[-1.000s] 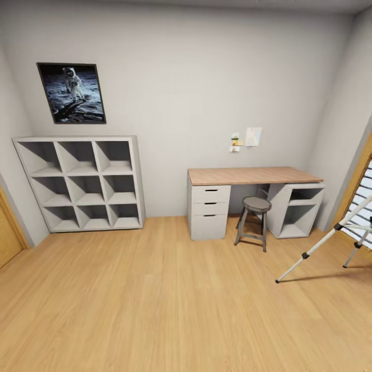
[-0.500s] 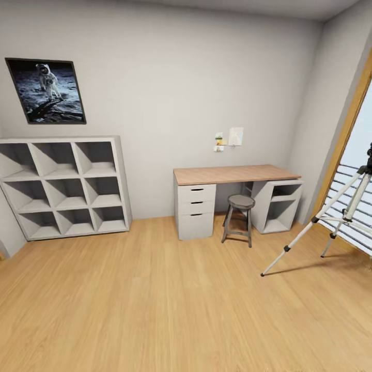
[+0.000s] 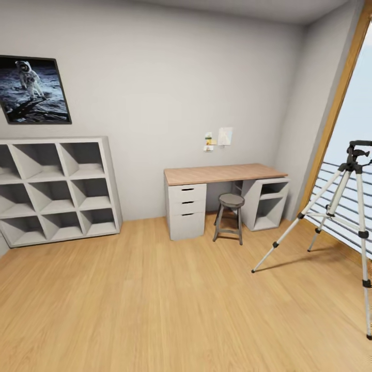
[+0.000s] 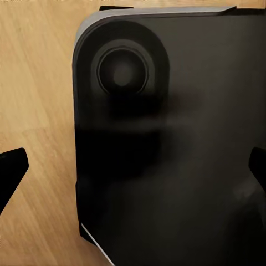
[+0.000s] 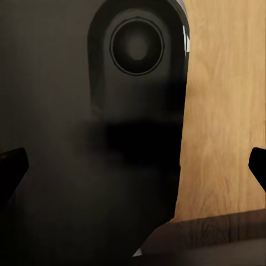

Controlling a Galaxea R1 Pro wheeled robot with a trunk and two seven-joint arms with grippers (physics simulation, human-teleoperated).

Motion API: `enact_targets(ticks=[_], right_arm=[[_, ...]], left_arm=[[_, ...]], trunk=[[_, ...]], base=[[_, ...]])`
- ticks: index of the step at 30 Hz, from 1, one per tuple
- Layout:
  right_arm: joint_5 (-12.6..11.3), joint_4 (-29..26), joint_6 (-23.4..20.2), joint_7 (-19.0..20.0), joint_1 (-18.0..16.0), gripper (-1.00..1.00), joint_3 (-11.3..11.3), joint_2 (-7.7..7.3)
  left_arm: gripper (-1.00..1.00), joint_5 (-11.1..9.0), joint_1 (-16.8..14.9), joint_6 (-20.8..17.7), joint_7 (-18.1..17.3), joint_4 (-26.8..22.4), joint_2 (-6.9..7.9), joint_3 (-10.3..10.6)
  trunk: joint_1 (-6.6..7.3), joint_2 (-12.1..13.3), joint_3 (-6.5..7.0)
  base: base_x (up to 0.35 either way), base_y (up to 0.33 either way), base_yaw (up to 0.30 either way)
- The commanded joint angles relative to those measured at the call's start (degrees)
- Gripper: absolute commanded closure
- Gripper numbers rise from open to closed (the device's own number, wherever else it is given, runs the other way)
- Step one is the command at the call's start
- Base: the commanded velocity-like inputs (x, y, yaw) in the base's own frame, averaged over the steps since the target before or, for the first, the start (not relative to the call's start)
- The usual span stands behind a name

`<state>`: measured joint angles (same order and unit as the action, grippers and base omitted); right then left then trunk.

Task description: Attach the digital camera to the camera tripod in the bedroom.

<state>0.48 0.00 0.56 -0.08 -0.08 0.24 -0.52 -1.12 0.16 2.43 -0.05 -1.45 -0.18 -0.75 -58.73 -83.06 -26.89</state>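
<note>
Your camera tripod [image 3: 347, 206] stands by the window at the right, its far side cut off at the frame edge. Both wrist cameras face a dark robot part [image 4: 166, 138] over wood floor [image 3: 155, 289]; left gripper [image 4: 133, 166] and right gripper [image 5: 133, 166] fingertips sit wide apart, holding nothing.

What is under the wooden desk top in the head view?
Under the desk: a white drawer unit, a round stool, and an open shelf unit. The drawers are shut, contents unseen.
</note>
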Motion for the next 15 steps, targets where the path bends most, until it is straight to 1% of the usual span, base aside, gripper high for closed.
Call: enact_targets(ticks=[1,8,15], right_arm=[[0.0,0.0,0.1,0.0,0.0,-1.0,0.0,0.0],[0.0,0.0,0.1,0.0,0.0,-1.0,0.0,0.0],[0.0,0.0,0.1,0.0,0.0,-1.0,0.0,0.0]], left_arm=[[-1.0,-0.2,0.0,0.1,0.0,0.0,0.0,-0.1],[-1.0,-0.4,0.0,0.1,0.0,0.0,-0.02,0.0],[-1.0,-0.5,0.0,0.1,0.0,0.0,0.0,-0.1]], trunk=[[0.0,0.0,-0.04],[0.0,0.0,-0.04],[0.0,0.0,-0.04]], base=[[0.0,0.0,-0.128],[0.0,0.0,-0.123],[0.0,0.0,-0.038]])
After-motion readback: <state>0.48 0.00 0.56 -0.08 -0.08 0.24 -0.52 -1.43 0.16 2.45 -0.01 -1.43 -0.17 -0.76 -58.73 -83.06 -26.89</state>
